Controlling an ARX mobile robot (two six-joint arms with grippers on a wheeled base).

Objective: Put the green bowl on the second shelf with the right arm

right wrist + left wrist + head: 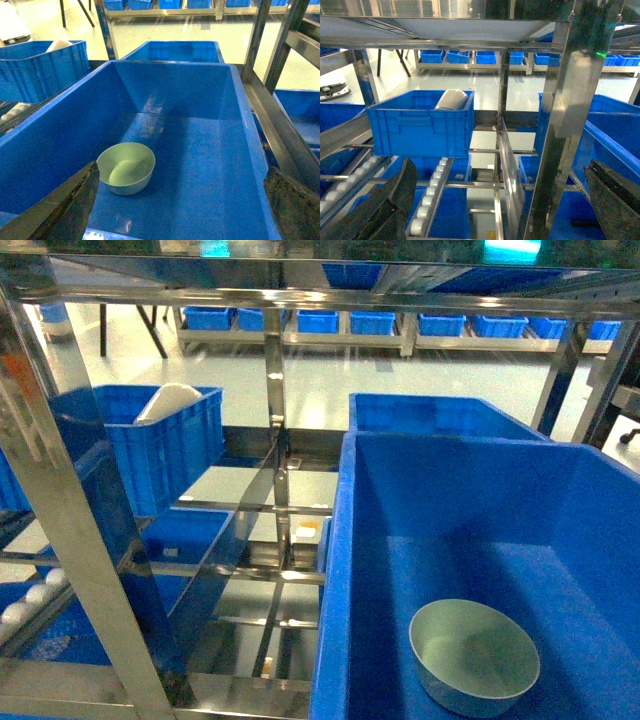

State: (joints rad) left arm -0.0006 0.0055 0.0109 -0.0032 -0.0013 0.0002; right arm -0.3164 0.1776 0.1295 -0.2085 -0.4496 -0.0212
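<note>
The pale green bowl point(474, 655) sits upright on the floor of a large deep blue crate point(480, 490), near its front left. The crate rests on the second shelf, whose steel rail point(272, 135) runs along its right side. In the right wrist view the bowl point(126, 167) lies just beyond the left fingertip point(75, 200) of my right gripper point(182, 210). That gripper is open and holds nothing. My left gripper point(500, 205) is also open and empty, facing the rack's left bay. Neither gripper shows in the head view.
A smaller blue crate point(165, 445) holding a white dish point(168, 400) stands on the left bay. A second blue crate point(440, 412) sits behind the large one. Steel uprights point(70, 520) and a roller rail point(432, 197) frame the left side.
</note>
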